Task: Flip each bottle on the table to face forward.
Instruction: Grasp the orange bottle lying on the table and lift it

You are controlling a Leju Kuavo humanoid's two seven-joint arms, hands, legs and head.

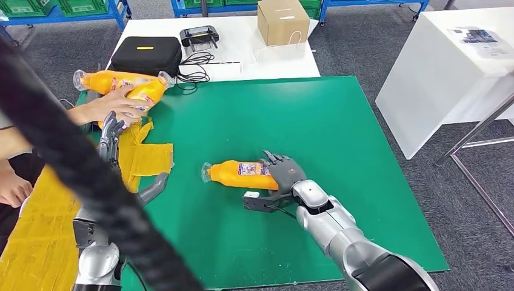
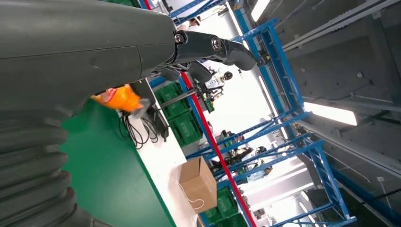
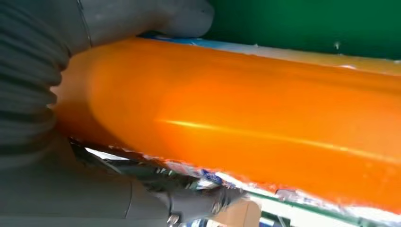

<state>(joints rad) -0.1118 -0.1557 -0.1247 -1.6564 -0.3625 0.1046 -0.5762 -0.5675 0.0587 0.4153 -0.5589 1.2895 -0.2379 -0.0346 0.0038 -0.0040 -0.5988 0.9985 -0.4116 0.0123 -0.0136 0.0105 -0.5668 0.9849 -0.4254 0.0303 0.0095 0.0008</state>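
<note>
The right hand point(image 1: 285, 173) wraps its fingers point(image 1: 274, 160) around the base end of the orange bottle point(image 1: 239, 174), which lies on its side on the green tabletop point(image 1: 339, 133) at centre frame, likely gripped so it can be rolled label-forward. In the upper left, a person's hand point(image 1: 115, 104) rests on two more bottles point(image 1: 121, 82). Just below them, the left hand point(image 1: 110, 136) holds nothing, fingers loosely apart.

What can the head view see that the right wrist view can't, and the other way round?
Only the head view takes in the whole green mat, a person's hand on two more bottles, and the cardboard box. Only the right wrist view gives a close look at the thumb pressed under the bottle's label. Both show the right hand gripping the orange bottle.
</note>
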